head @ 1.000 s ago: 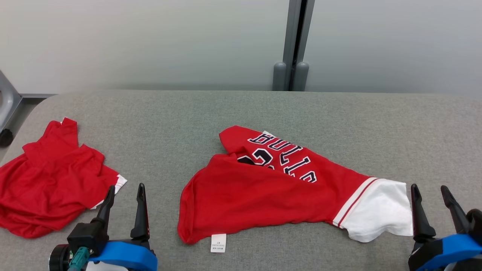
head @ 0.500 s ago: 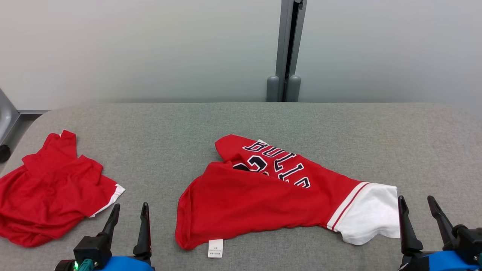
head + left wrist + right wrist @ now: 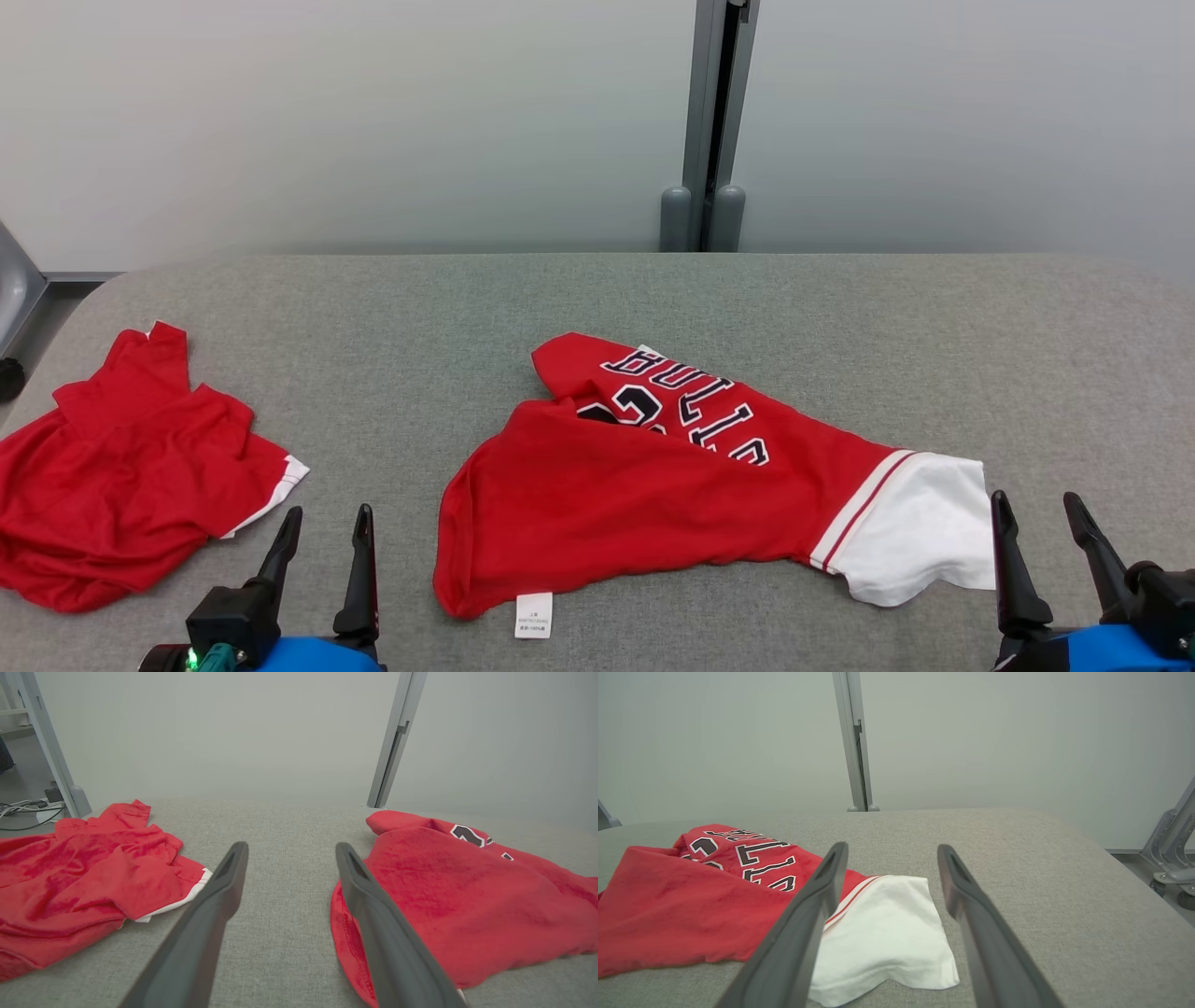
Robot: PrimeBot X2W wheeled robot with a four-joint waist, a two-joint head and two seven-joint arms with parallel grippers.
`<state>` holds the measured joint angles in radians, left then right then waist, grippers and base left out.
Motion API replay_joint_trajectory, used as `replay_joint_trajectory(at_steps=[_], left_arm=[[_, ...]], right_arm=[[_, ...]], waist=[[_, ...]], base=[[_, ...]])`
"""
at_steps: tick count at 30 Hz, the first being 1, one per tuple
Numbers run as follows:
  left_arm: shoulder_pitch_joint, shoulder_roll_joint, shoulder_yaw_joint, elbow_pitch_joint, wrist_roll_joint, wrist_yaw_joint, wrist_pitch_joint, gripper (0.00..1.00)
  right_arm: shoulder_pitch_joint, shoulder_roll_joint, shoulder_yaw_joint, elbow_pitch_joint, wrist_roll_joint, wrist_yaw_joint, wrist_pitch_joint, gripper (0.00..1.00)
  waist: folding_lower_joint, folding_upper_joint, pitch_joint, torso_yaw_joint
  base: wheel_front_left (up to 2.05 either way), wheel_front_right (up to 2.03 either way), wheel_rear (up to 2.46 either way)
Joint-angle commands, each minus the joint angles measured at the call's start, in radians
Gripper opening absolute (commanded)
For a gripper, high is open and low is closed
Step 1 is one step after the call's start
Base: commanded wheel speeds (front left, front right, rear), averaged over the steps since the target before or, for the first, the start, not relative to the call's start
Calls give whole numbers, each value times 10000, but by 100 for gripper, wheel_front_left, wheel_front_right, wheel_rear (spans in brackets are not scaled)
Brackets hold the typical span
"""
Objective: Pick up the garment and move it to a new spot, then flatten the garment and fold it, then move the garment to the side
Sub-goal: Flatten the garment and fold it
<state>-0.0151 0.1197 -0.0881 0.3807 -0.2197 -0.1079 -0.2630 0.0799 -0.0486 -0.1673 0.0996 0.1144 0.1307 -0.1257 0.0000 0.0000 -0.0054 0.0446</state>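
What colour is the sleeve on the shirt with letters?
The sleeve is white, clearest in the right wrist view.

Desk, grey fabric top, rounded far corners. Pale grey wall panels behind; grey metal post between them. Cables on floor, far left.

Soft red cloth garment, matt grey woven table, paper-like label

Grey fabric tabletop, rounded corners. Second red garment crumpled at its left end. Pale wall behind, grey vertical post. Cables on floor.
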Motion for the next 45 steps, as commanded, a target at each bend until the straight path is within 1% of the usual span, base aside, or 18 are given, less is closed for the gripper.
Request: replay_joint_trajectory(at_steps=[1,3,8,12,17,19,20,21,24,33,39,41,43,44,45], left_arm=[[35,24,-46,-35,-16,-13,-25,100],[22,7,-118,-77,37,-4,-25,100],[163,-93,-711,-35,98,-91,110,100],[138,-217,-1145,200,-42,-142,317,100],[-47,-356,-1738,774,-278,-188,688,100],[-131,-369,-1824,1020,-396,-199,784,100],[-131,-369,-1824,1020,-396,-199,784,100],[-236,-402,-1870,1251,-495,-206,827,100],[-455,-429,-1885,1613,-627,-195,867,100],[-1080,-561,-1786,2590,-1083,46,1021,100],[-1375,-626,-1914,3183,-1374,74,990,100],[-1471,-631,-1901,3373,-1474,151,970,100],[-1552,-636,-1949,3547,-1562,128,984,100],[-1604,-640,-1971,3629,-1608,110,972,96],[-1634,-644,-2003,3688,-1655,78,944,47]], right_arm=[[-99,-35,0,-9,61,1,-10,100],[-112,-35,8,-58,69,1,69,100],[-234,-35,-266,78,92,1,499,100],[-505,-36,-656,612,151,1,1221,100],[-1122,-36,-942,1591,115,1,1714,100],[-1364,-36,-1071,1997,21,1,1780,100],[-1364,-36,-1071,1997,21,1,1780,100],[-1603,-35,-1204,2427,-102,1,1821,100],[-1906,-35,-1383,3029,-323,1,1877,100],[-2763,-44,-1898,4437,-883,1,1962,100],[-3203,-43,-1596,5414,-1168,3,2219,100],[-3241,-63,-1300,5737,-1150,15,2324,100],[-3206,6,-978,6038,-1049,20,2444,100],[-3137,34,-798,6176,-1031,50,2507,81],[-3073,59,-605,6278,-1001,63,2575,43]], waist=[[0,0,3,-1],[0,0,8,-6],[0,0,95,-13],[0,0,291,0],[0,0,651,18],[0,0,766,59],[0,0,766,59],[0,0,867,122],[0,0,996,215],[0,0,1327,257],[0,0,1555,298],[0,0,1597,323],[0,0,1621,346],[0,0,1625,353],[0,0,1621,357]], base=[[0,0,0],[0,0,0],[0,0,0],[0,0,0],[0,0,0],[0,0,0],[0,0,0],[0,0,0],[0,0,0],[0,0,0],[0,0,0],[0,0,0],[0,0,0],[0,0,0],[0,0,0]])
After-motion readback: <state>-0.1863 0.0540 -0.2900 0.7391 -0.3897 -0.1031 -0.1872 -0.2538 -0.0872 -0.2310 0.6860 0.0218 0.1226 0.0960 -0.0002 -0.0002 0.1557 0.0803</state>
